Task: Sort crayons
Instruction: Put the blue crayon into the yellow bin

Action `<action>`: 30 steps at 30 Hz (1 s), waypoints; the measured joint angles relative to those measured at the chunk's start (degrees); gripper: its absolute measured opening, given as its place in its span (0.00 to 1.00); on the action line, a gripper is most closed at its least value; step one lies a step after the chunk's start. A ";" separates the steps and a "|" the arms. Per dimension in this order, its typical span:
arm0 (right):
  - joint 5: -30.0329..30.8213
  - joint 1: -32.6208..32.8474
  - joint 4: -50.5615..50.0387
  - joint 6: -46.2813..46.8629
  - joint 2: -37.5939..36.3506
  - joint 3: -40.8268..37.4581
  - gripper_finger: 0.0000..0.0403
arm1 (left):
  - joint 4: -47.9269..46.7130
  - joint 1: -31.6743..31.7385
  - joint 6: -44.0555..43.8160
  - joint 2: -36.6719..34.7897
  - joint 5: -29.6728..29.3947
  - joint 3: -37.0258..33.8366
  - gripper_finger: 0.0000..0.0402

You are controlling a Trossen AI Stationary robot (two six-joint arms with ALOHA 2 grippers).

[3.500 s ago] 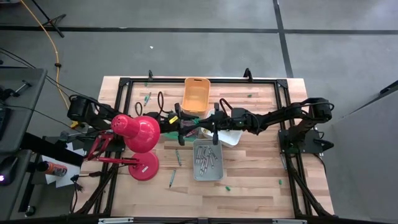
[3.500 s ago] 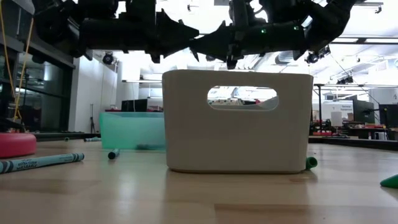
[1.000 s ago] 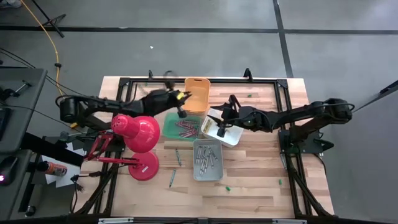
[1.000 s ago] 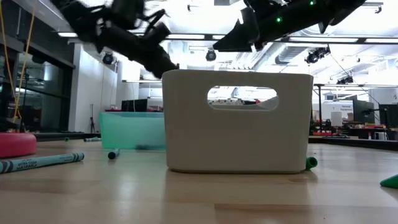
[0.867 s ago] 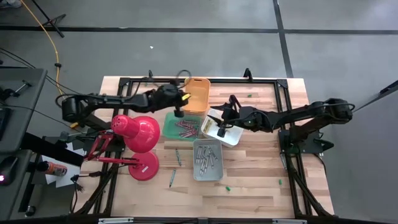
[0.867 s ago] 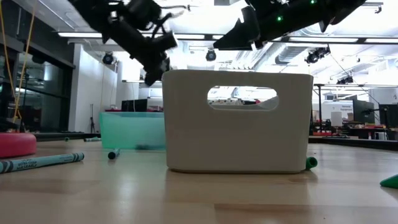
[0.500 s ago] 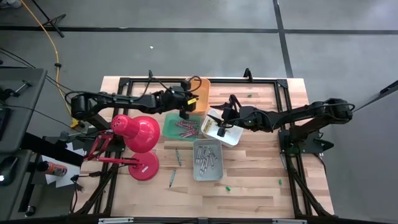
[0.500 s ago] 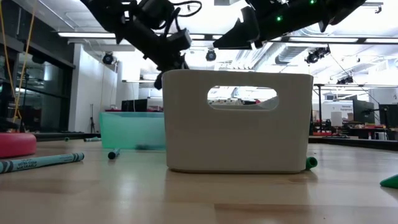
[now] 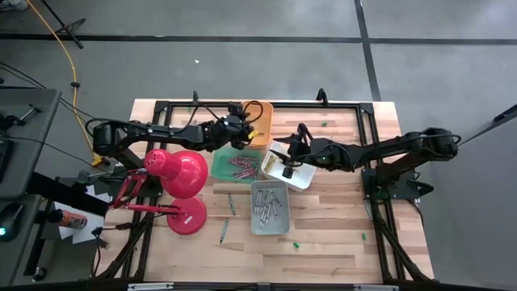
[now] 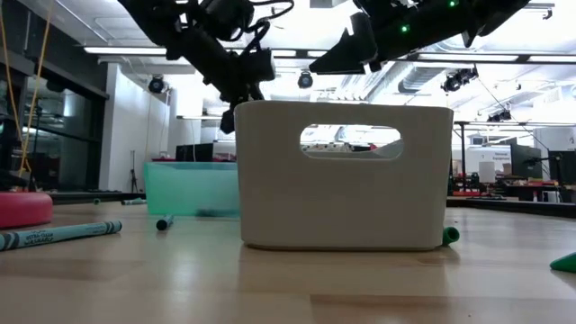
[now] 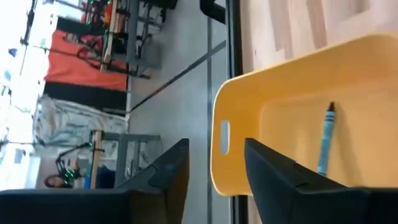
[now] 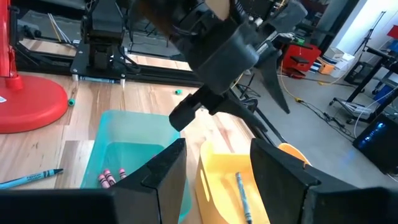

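Over at the left of the high view a red lamp (image 9: 176,173) stands on the wooden counter (image 9: 339,242), its round base (image 9: 187,217) nearer the bottom of the frame. Just above it the left arm reaches toward the upper middle, and the left tool (image 9: 246,132) hangs over the near corner of the yellow bin (image 9: 257,109); its fingers are spread and carry nothing, as the left wrist view shows, where one blue crayon (image 11: 325,137) lies on the floor of that yellow bin (image 11: 261,87). Below the yellow bin sits a green bin (image 9: 222,166) holding a cluster of red and pink crayons (image 9: 240,166). Right of it is a white bin (image 9: 300,178) with a few yellowish crayons (image 9: 269,162) at its left end, and the right tool (image 9: 286,164) hovers above this bin, fingers spread and empty. Lower in the middle of the frame a grey bin (image 9: 269,228) contains grey crayons (image 9: 267,206). Two loose crayons (image 9: 230,204) lie on the counter left of the grey bin, and small green bits (image 9: 296,244) are scattered toward the lower right.
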 joint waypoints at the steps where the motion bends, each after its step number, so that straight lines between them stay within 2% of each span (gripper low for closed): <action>1: 0.00 0.00 -0.06 0.00 0.00 0.00 0.43 | -0.30 0.00 -1.03 -0.24 -0.24 0.00 0.36; 4: 0.00 0.00 -0.57 0.02 0.00 0.00 0.43 | -1.63 -0.48 -4.81 -1.49 -5.16 -0.02 0.39; 7: 0.27 0.00 -1.29 0.02 0.00 0.00 0.43 | -6.92 -0.58 -9.09 -4.49 -10.46 0.00 0.39; 11: 2.51 -0.15 -1.71 0.64 0.00 0.00 0.43 | -15.73 1.37 -20.79 -10.50 -11.10 -0.02 0.38; 13: 2.82 -0.44 -1.90 1.14 0.00 0.00 0.43 | -20.62 3.80 -29.47 -13.84 -8.66 -0.02 0.38; 16: 2.85 -0.83 -1.93 1.73 0.00 0.00 0.43 | -28.59 9.39 -45.03 -17.17 -1.17 -0.01 0.38; 20: 2.86 -0.90 -1.95 1.74 0.00 0.00 0.43 | -40.08 17.74 -60.02 -16.84 9.80 0.00 0.37; 22: 2.86 -0.87 -1.95 1.74 0.00 0.00 0.43 | -45.05 20.63 -63.91 -14.62 12.37 0.00 0.36; 25: 2.85 -0.87 -1.92 1.74 0.00 0.01 0.43 | -50.05 24.06 -68.02 -10.18 12.89 -0.02 0.35; 30: 2.59 -0.87 -1.92 2.66 0.00 0.00 0.43 | -49.02 28.01 -68.98 -2.73 13.00 -0.02 0.34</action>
